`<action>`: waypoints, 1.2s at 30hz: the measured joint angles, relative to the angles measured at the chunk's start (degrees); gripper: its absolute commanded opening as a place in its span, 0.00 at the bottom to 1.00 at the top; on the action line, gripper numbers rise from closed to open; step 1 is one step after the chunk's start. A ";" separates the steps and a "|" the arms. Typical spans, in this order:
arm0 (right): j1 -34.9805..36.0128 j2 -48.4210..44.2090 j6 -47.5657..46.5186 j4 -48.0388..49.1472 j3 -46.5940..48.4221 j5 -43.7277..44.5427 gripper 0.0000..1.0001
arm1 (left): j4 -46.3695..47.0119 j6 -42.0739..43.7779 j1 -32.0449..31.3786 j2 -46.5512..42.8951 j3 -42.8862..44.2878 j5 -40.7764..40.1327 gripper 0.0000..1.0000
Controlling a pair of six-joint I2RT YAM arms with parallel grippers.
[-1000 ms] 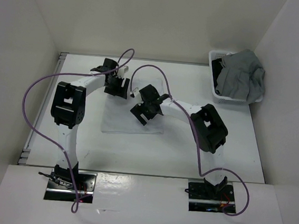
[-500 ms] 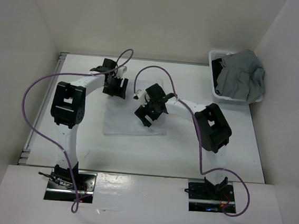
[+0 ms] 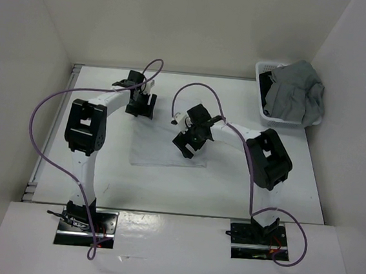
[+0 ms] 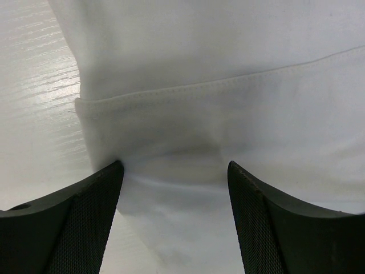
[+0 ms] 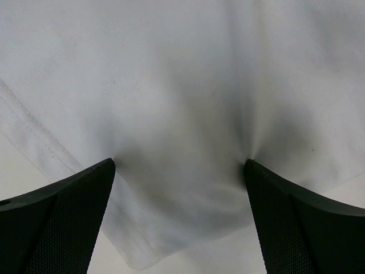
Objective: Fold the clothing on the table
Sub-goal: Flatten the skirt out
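Observation:
The white clothing (image 3: 156, 150) lies flat on the table (image 3: 165, 187), folded into a small rectangle. My left gripper (image 3: 140, 105) is open over its far left corner. In the left wrist view the left gripper (image 4: 174, 168) has both fingertips resting on the clothing (image 4: 228, 120), just below a stitched hem. My right gripper (image 3: 192, 140) is open over the near right part. In the right wrist view the right gripper (image 5: 179, 165) presses on the clothing (image 5: 182, 85) near a corner, and the cloth puckers slightly between the tips.
A white slatted basket (image 3: 262, 111) at the far right corner holds a grey garment (image 3: 297, 96) that hangs over its rim. White walls close in the table on three sides. A grey rail (image 3: 37, 168) runs along the left edge.
The right gripper has shifted to the right, and the clothing has slid a little to the right with it. Both grippers stay open.

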 measured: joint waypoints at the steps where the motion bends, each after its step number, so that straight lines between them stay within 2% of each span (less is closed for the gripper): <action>1: 0.00 -0.28 -0.02 -0.07 -0.39 -0.02 0.98 | 0.00 -0.24 -0.02 0.00 0.02 -0.07 0.81; 9: -0.04 -4.20 0.74 -5.95 -0.74 0.11 0.98 | -1.55 0.70 0.26 -0.09 0.70 2.91 0.81; 12: -0.17 -5.66 1.14 -8.48 3.32 0.15 0.98 | -3.76 1.20 0.37 -1.49 0.76 4.39 0.84; 16: -1.33 -8.50 2.14 -8.13 9.68 0.50 0.98 | -5.90 2.25 0.90 -6.60 0.92 5.90 0.84; 21: -6.51 -8.87 4.42 -5.64 16.26 0.98 0.98 | -6.29 2.45 3.32 -11.30 3.89 7.89 0.84; 24: -11.47 -5.42 6.32 -4.42 20.04 0.98 0.98 | -5.77 2.43 5.51 -10.78 5.49 8.37 0.84; 26: -14.01 -2.49 7.08 -4.07 21.70 1.18 0.98 | -6.03 2.43 6.80 -9.42 6.21 9.20 0.81; 31: -17.03 1.57 7.96 -6.45 21.07 1.86 0.96 | -10.45 4.66 8.44 -6.45 5.46 11.15 0.78; 36: -15.67 -4.13 7.23 -7.74 12.92 2.89 0.95 | -15.61 10.12 8.15 -10.91 -3.80 11.02 0.78</action>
